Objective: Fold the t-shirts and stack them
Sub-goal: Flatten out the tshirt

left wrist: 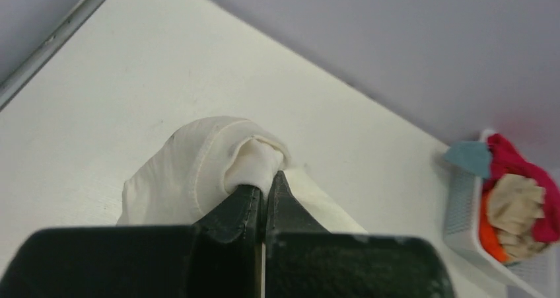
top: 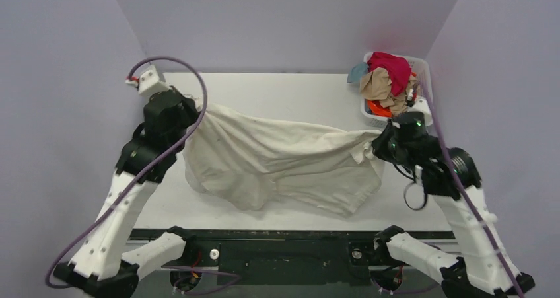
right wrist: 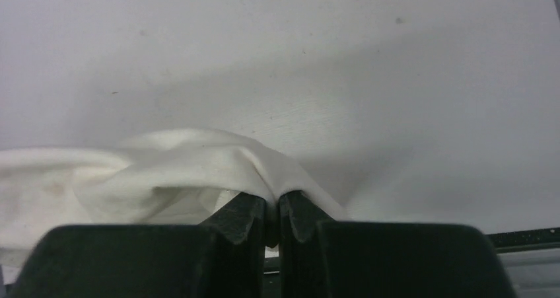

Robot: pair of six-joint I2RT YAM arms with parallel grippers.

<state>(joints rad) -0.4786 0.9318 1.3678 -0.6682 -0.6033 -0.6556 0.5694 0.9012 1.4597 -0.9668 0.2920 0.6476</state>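
White basket (top: pixel 422 67) sits at table's (top: pixel 284 93) far-right corner.

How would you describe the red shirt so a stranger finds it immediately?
Find the white basket at the far right corner of the table. The magenta-red shirt tops its heap, above the tan shirt; it is the only red cloth there.

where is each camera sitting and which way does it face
Top external: above and behind the bases, looking down at the table; left arm and right arm show, holding the cream-white t-shirt between them.
Left wrist: on the left arm, facing past the left gripper, shut on the t-shirt, toward the basket.
Right wrist: on the right arm, facing past the right gripper, shut on the t-shirt, across the table.
Shared: top external and left wrist both see the basket.
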